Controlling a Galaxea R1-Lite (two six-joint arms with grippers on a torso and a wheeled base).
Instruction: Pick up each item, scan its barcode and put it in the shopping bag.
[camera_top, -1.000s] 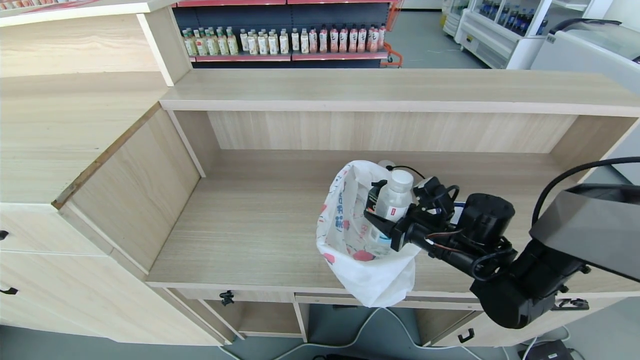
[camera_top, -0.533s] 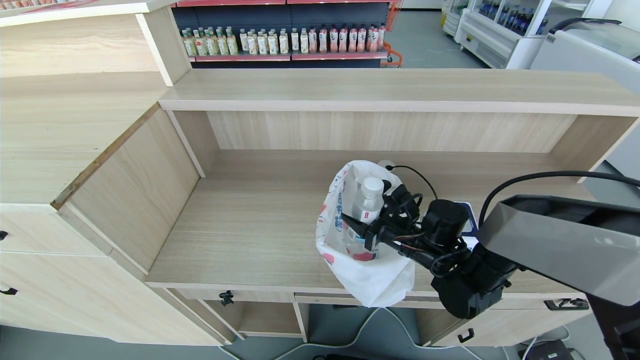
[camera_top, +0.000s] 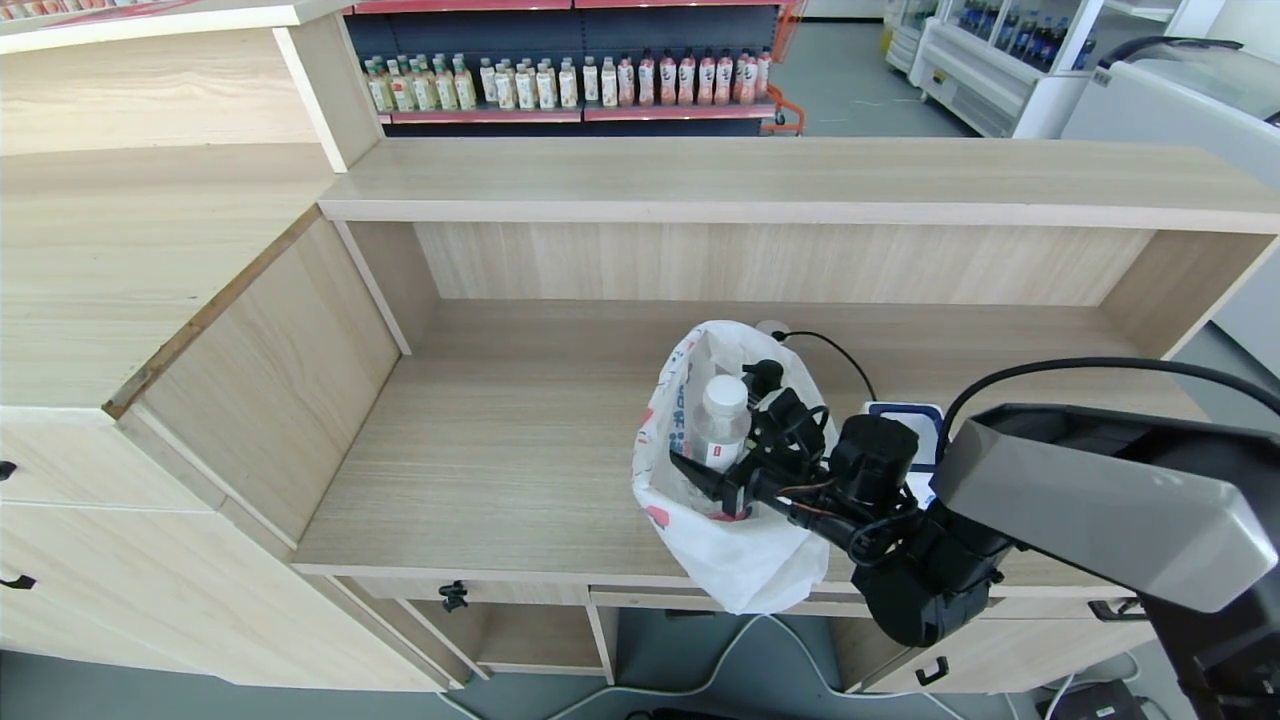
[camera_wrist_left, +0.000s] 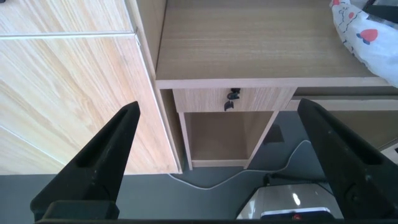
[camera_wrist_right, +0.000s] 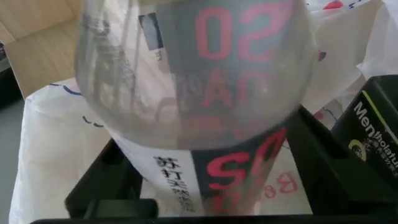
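The right pincer (camera_top: 722, 440), opening around the clear bottle (camera_top: 726, 395), has sunk deeper into the shopping bag (camera_top: 700, 545) at the bench's (camera_top: 500, 450) front edge. A second ago the bottle was higher. The left pincer (camera_wrist_left: 217, 106) hangs with its fingers apart in front of the bench.

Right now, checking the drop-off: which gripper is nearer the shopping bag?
Right. The right gripper is releasing the bottle inside the shopping bag; the left gripper hangs well apart.
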